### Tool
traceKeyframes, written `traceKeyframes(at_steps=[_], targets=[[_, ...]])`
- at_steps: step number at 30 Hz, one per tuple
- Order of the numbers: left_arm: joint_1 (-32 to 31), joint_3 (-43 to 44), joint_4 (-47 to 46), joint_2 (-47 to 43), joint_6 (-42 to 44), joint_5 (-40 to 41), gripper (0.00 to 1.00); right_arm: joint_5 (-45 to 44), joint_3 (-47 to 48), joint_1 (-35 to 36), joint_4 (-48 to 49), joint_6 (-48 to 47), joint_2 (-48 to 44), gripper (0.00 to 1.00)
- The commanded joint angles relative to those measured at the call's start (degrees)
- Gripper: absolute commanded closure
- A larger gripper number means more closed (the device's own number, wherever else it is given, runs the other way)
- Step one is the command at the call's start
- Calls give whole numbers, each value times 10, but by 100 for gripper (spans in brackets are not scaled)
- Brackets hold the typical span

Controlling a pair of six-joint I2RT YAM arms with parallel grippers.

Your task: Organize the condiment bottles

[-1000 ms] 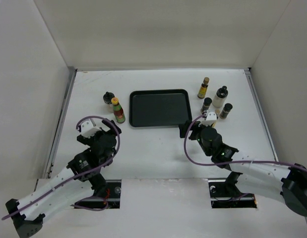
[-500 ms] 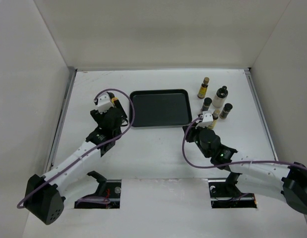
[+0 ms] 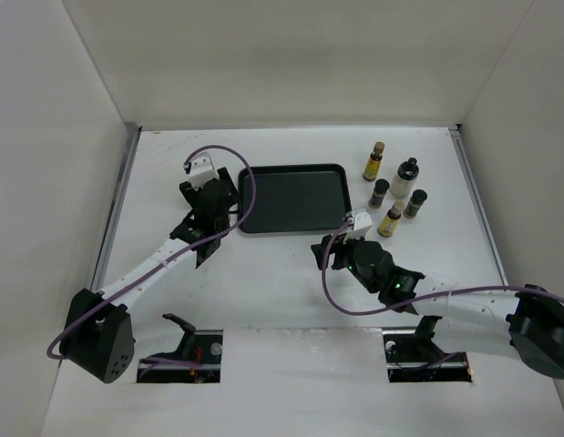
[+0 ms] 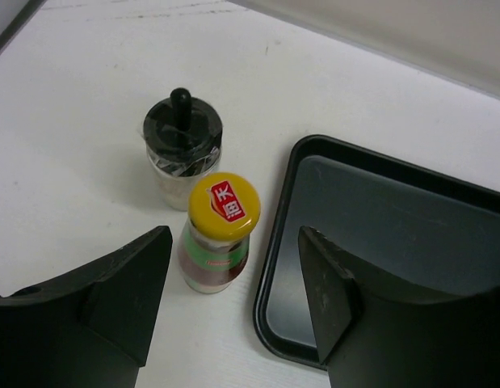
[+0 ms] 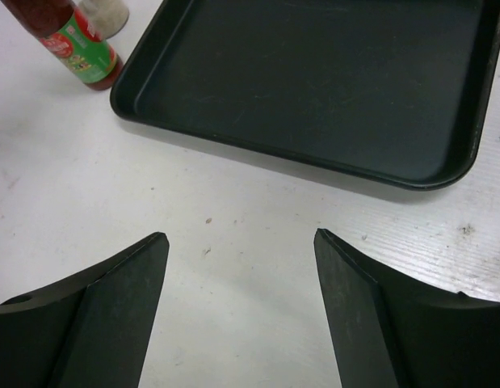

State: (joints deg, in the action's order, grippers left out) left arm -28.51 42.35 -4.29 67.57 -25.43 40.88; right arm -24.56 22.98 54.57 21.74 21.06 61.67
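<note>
The tray holds nothing, so I count no bottle sorted: all seven stand on the bench. My left fingers are apart, straddling the red bottle just left of the tray, not pinching it that I can see. A jar stands close behind it; a knock looks possible. My right fingers are apart and empty, over bare bench at the tray's near edge. Another five bottles wait right of the tray.

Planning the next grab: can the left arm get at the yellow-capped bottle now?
Probably yes: the left gripper is open, the yellow-capped bottle lined up between its fingers; the dark-lidded jar behind and tray beside look out of the way.
</note>
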Motion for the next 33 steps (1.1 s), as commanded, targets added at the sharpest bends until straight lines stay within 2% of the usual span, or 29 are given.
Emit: traceKeyframes(at_steps=[1, 13, 18, 21, 28, 33], targets=[[6, 28, -45, 5, 16, -3, 39, 6, 27, 8, 45, -11, 1, 20], [29, 46, -84, 60, 33, 16, 54, 6, 23, 8, 44, -11, -1, 18], [15, 52, -119, 65, 69, 54, 73, 6, 26, 8, 41, -11, 7, 18], [12, 59, -131, 62, 88, 58, 80, 6, 25, 8, 45, -11, 8, 18], [-11, 114, -146, 33, 124, 72, 82, 6, 21, 4, 46, -9, 1, 18], [-42, 172, -184, 61, 167, 75, 82, 6, 19, 3, 46, -8, -5, 18]])
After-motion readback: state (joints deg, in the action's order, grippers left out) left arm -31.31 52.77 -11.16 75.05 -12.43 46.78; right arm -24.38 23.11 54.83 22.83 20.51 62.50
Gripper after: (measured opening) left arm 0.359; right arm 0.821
